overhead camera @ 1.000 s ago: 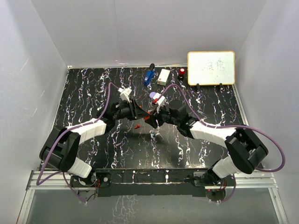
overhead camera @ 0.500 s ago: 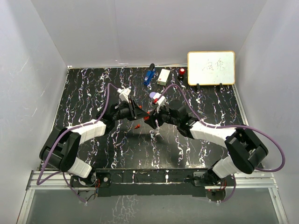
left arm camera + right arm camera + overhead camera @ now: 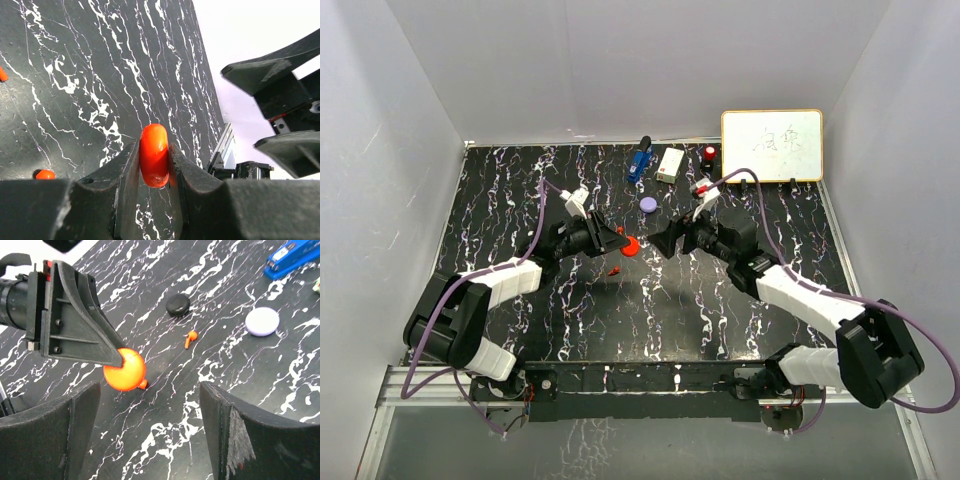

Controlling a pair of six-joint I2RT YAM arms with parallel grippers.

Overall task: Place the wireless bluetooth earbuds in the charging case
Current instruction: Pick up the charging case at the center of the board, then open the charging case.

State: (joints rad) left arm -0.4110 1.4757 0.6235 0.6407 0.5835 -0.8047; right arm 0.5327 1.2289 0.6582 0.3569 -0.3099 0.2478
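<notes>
**Whiteboard** point(image 3: 772, 146): rectangular, pale wood frame, glossy white face, propped upright. It stands well behind and to the right of the red charging case. It carries faint handwritten marks that are too pale to read.

**Red charging case** point(image 3: 154, 150): round puck of smooth, glossy orange-red plastic with a rounded rim. It is held roughly flat above the table.

**Left gripper** point(image 3: 616, 239): matte black, wedge-shaped fingers. They are pressed against both flat faces of the red charging case, pinching it.

**Right gripper** point(image 3: 658, 241): matte black fingers spread wide with nothing between them. It faces the red charging case from just to its right and does not touch it.

**Earbuds** point(image 3: 190, 338): tiny stemmed pieces of orange-red plastic lying loose on the table.
- One lies near the red charging case, between it and the black puck.
- A second earbud point(image 3: 615, 270) lies just on the near side of the case.
- A small red nub shows at the case's lower edge, too small to identify.

**Black puck** point(image 3: 178, 304): round and matte, lying flat beyond the first earbud from the case.

**Lavender puck** point(image 3: 648, 204): flat, round and pale purple, lying behind the case.

**Blue gadget** point(image 3: 639, 160): elongated, made of glossy blue plastic, farther behind the case.

**White box** point(image 3: 670, 165): small and rectangular, just right of the blue gadget.

**Table** point(image 3: 520, 200): black surface with white marble-like veining.
</notes>
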